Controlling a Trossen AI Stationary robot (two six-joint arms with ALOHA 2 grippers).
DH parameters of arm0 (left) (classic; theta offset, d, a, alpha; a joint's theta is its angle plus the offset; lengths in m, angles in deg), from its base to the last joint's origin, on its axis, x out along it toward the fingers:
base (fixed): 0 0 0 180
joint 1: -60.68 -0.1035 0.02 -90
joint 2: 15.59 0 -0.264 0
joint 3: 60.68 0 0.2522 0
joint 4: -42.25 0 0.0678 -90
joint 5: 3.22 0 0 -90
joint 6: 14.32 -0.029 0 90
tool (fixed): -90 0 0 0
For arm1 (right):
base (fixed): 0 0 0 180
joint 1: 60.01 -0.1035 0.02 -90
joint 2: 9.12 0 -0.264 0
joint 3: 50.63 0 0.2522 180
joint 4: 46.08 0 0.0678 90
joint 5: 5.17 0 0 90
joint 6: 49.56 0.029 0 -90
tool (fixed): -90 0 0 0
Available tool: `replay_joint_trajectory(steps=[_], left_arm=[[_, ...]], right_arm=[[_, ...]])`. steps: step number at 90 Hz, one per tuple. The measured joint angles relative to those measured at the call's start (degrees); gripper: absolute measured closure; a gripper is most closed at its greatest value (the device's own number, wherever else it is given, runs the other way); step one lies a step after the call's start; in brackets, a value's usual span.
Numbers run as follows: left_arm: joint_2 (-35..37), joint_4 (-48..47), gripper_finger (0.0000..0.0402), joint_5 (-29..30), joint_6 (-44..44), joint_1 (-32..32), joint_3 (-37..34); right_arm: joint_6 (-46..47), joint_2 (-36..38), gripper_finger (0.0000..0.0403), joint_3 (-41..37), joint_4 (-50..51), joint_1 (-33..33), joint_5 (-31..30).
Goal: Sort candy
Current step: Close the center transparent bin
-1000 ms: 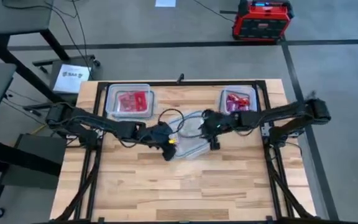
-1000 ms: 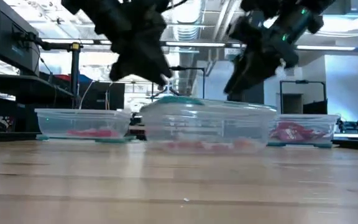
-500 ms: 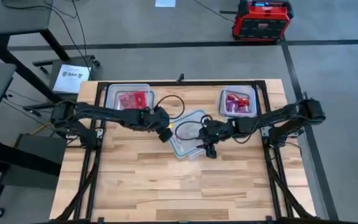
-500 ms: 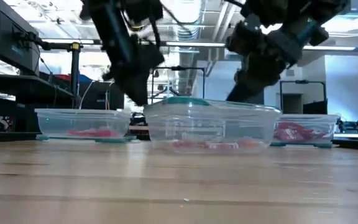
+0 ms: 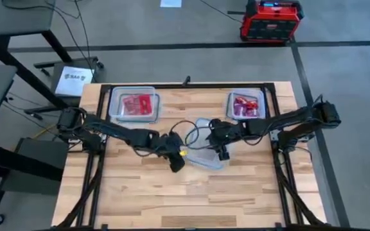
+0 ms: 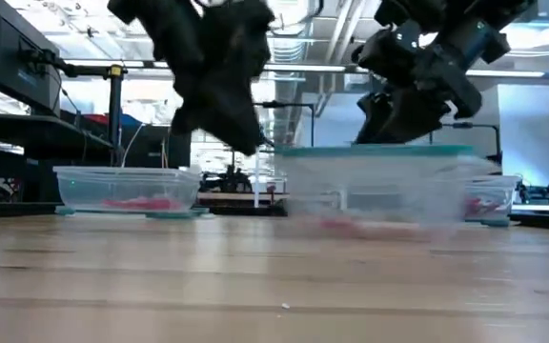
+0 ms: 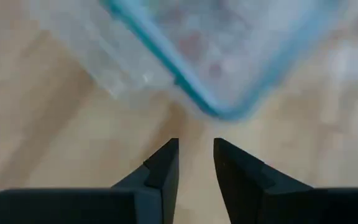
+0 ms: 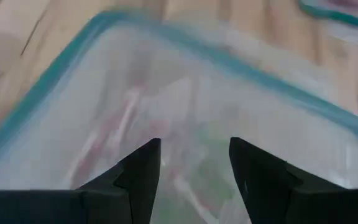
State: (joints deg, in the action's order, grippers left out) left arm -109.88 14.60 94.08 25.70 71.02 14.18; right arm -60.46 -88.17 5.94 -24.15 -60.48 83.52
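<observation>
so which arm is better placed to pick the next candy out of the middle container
Right. The right gripper hangs open directly over the middle container, looking down at the candy inside. The left gripper sits outside the container's corner over bare table, jaws nearly closed.

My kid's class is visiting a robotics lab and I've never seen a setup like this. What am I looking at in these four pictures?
Two dark robot arms work at a wooden table. One camera looks down from above, one looks level across the tabletop, and one rides on each wrist. Three clear containers stand there: the left container and the right container hold red candy, and the middle container holds a few pinkish pieces. The left gripper is beside the middle container, fingers slightly apart. The right gripper is open above it. Neither holds anything.
</observation>
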Motion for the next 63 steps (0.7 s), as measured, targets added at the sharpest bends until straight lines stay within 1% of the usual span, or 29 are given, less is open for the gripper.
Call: replay_joint_trajectory(steps=[11,19,26,33,40,48,55,63], left_arm=[[-0.1,-1.5,0.0315,0.5,1.1,1.1,1.8],[0.2,-4.3,0.0315,2.4,-2.5,1.2,3.7],[0.1,-5.1,0.0315,6.1,-7.3,0.3,4.1],[-0.7,-1.6,0.0315,7.6,-12.1,-1.9,4.1],[-1.9,1.6,0.0315,7.9,-15.0,-3.5,4.2],[-4.8,7.1,0.0315,7.3,-17.1,-4.4,4.2],[-8.0,10.4,0.0315,5.8,-18.5,-4.8,4.1],[-11.8,13.8,0.0315,5.5,-19.0,-5.3,4.1]], right_arm=[[9.4,1.8,0.0223,0.0,-2.4,0.1,0.1],[12.9,1.8,0.0223,-0.3,-4.4,-0.7,0.2],[11.8,0.7,0.0223,-2.5,-9.5,-1.7,-0.3],[7.9,-0.6,0.0223,-5.9,-13.1,-2.1,-0.9],[5.0,-1.8,0.0223,-8.0,-17.8,-1.3,-1.0],[5.2,-3.4,0.0223,-9.2,-22.6,0.2,0.0],[5.5,-5.7,0.0223,-9.8,-26.4,0.8,2.1],[5.2,-8.2,0.0223,-9.6,-29.1,1.0,2.7]])
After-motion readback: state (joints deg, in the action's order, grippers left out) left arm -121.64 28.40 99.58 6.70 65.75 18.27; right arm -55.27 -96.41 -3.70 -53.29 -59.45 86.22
